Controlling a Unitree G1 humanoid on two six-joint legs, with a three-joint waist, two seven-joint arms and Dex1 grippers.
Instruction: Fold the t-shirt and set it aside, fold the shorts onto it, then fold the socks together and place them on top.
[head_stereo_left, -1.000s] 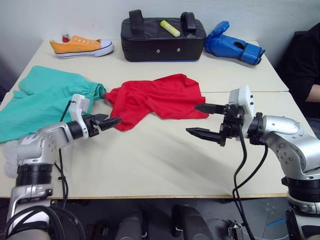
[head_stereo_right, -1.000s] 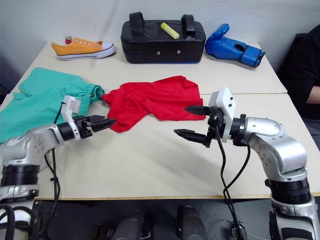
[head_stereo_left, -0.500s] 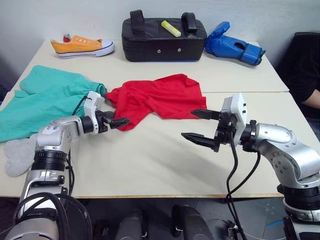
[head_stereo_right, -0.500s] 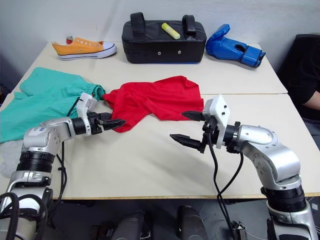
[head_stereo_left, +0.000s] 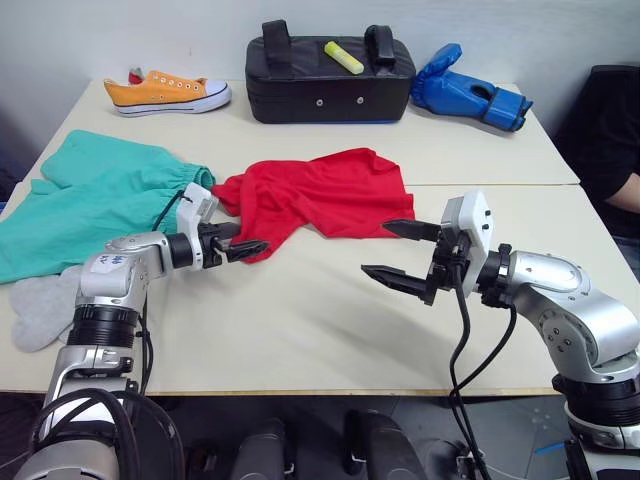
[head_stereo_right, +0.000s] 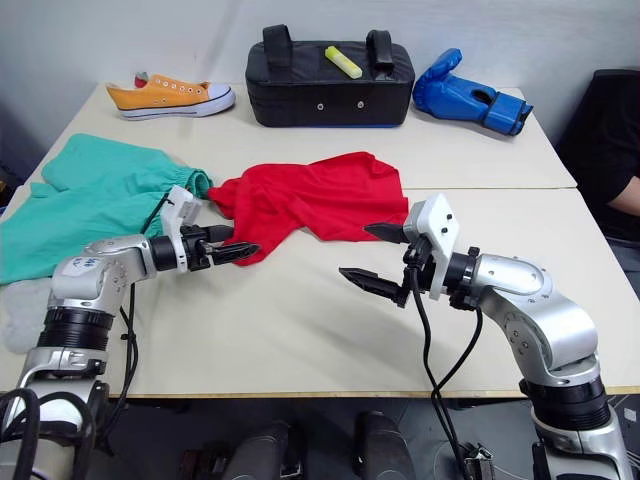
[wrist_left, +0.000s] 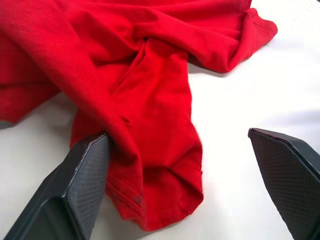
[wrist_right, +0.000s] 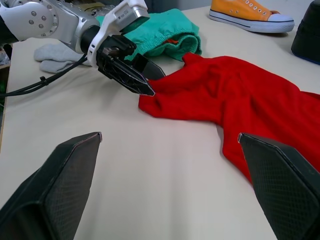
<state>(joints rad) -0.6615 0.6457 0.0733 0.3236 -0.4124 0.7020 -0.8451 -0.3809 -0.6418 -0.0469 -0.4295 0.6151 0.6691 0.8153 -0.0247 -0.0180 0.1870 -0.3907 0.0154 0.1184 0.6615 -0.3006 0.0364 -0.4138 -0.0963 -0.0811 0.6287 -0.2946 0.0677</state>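
Observation:
The red t-shirt (head_stereo_left: 320, 195) lies crumpled at the middle of the table. My left gripper (head_stereo_left: 243, 240) is open at its near-left corner, and in the left wrist view that corner (wrist_left: 160, 175) lies between the two fingers (wrist_left: 82, 187), with one pad against the cloth. My right gripper (head_stereo_left: 378, 248) hovers open just in front of the shirt's right edge, holding nothing. The teal shorts (head_stereo_left: 90, 195) are spread out on the left, touching the shirt. The grey socks (head_stereo_left: 40, 305) rest near the front-left edge, beside my left arm.
Along the far edge sit an orange sneaker (head_stereo_left: 165, 92), a black padded bag (head_stereo_left: 330, 80) with a yellow object (head_stereo_left: 342, 57) on top, and a blue boxing glove (head_stereo_left: 465, 95). A person in black (head_stereo_left: 610, 130) sits at the right.
My left gripper has moved right to the shirt's near-left corner, and its fingers now straddle the cloth. The right gripper has drifted slightly left, still open.

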